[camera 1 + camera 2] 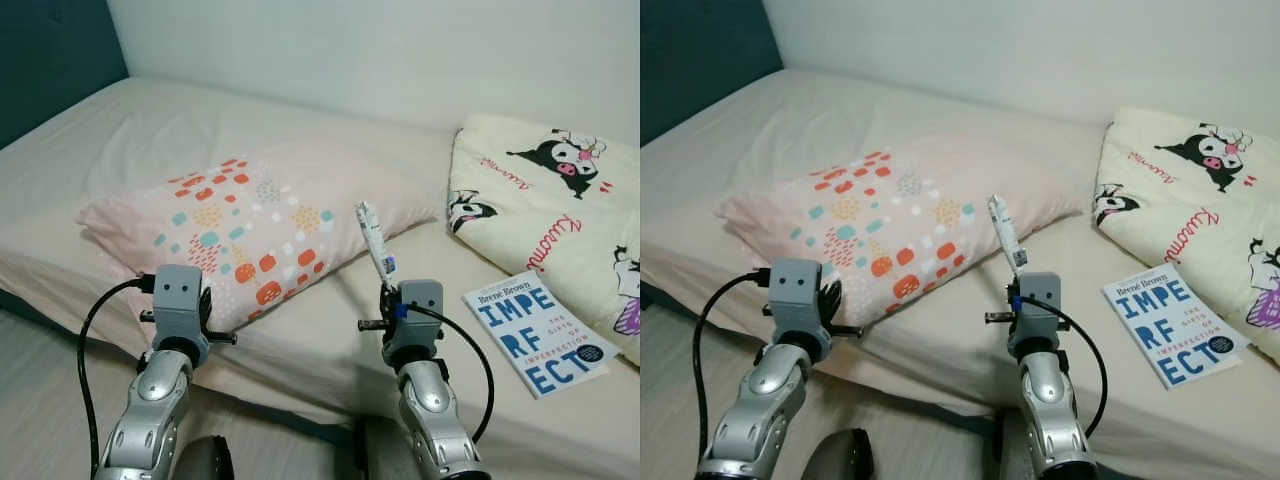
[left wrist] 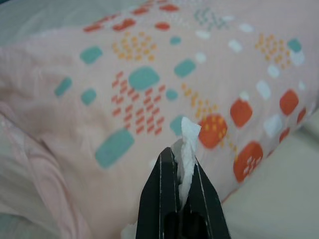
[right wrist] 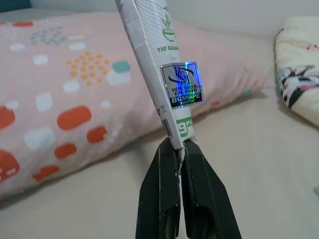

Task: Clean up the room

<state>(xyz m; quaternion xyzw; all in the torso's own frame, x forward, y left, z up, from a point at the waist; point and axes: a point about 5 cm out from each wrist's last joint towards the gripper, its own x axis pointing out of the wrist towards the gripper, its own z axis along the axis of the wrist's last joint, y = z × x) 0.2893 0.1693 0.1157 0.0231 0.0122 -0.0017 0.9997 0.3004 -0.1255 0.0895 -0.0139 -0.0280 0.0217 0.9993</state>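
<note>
My right gripper (image 3: 180, 149): clamped on a flattened white carton (image 3: 158, 64), printed "TIE GUA", sticker "BGMVAPE".
My left gripper (image 2: 182, 164): pinching crumpled white tissue (image 2: 188, 144).
Blue-lettered white paperback (image 1: 536, 330): "Brené Brown", "IMPERFECT".

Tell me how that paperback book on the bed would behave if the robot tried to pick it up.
The book looks thin and soft-covered, so it would probably bend if gripped by one corner. It lies flat on the soft bed, so sliding a finger under it may be awkward. Its cover looks glossy and might be slippery.
</note>
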